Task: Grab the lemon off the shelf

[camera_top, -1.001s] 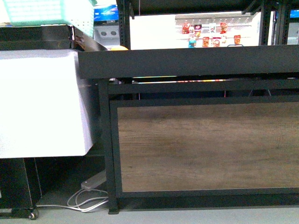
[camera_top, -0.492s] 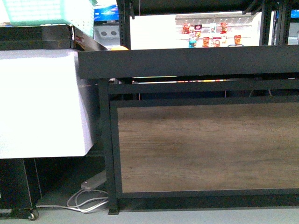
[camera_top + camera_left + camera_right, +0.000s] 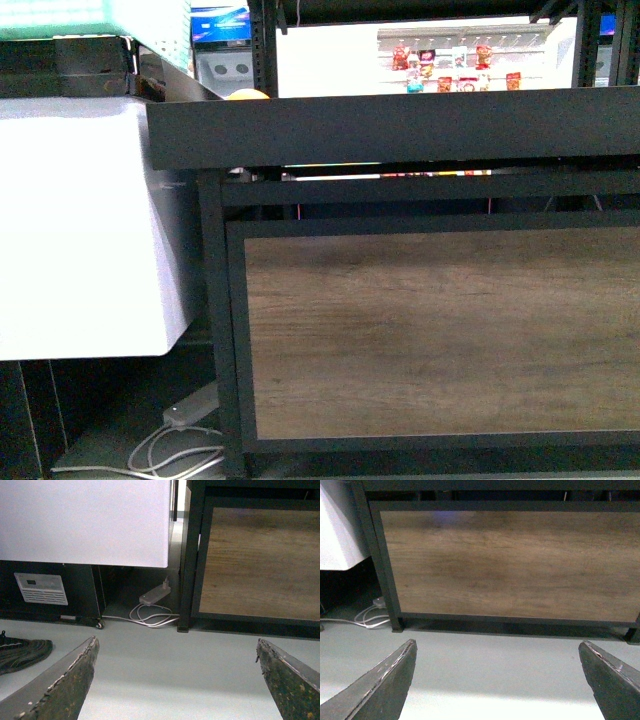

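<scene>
- Lemon [image 3: 247,95], as far as I can judge, lies well above and beyond both hands, toward the left.
- Left gripper [image 3: 175,655] hangs low over the grey floor [image 3: 220,645], fingers spread wide, holding nothing; right gripper [image 3: 497,655] is equally wide and empty.
- Beyond them stands the shelf [image 3: 440,330], its wood-grain panel facing both wrist cameras; a white cabinet [image 3: 80,220] sits just left of it, with a cable [image 3: 150,617] coiled on the floor between them.
- Higher up, the black tray deck [image 3: 400,130] hides its load; only a yellow cap shows over the rim near its left end, too little to be sure of the fruit or its long axis.
- The left arm looks nearer; it would need to rise above the rim, then reach over.
</scene>
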Robot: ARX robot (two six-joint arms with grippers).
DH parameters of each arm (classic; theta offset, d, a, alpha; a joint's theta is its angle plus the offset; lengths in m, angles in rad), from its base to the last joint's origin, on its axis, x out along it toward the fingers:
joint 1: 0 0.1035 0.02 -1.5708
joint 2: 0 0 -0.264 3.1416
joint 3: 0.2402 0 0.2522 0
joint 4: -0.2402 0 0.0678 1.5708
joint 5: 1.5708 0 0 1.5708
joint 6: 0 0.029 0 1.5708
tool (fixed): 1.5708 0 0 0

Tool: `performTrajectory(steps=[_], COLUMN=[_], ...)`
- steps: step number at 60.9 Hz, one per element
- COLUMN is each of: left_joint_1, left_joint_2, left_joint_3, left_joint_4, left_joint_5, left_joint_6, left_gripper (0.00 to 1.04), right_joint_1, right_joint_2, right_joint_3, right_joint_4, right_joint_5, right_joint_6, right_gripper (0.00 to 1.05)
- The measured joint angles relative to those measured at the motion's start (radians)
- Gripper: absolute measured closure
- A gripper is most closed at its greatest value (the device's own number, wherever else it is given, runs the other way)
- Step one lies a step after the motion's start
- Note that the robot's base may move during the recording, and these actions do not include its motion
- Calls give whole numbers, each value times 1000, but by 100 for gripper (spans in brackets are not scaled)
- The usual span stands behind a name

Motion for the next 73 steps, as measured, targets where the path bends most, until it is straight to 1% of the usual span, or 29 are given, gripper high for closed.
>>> performTrajectory(steps=[73], left_joint_1=[0], left_joint_2=[0], left_joint_3=[0], left_joint_4=[0], left_joint_5=[0], left_joint_6=[0], left_gripper=[8], right_joint_1=[0], right_joint_2=[0], right_joint_3=[0], right_joint_4=[0], right_joint_5=[0], right_joint_6=[0], right_gripper=[7])
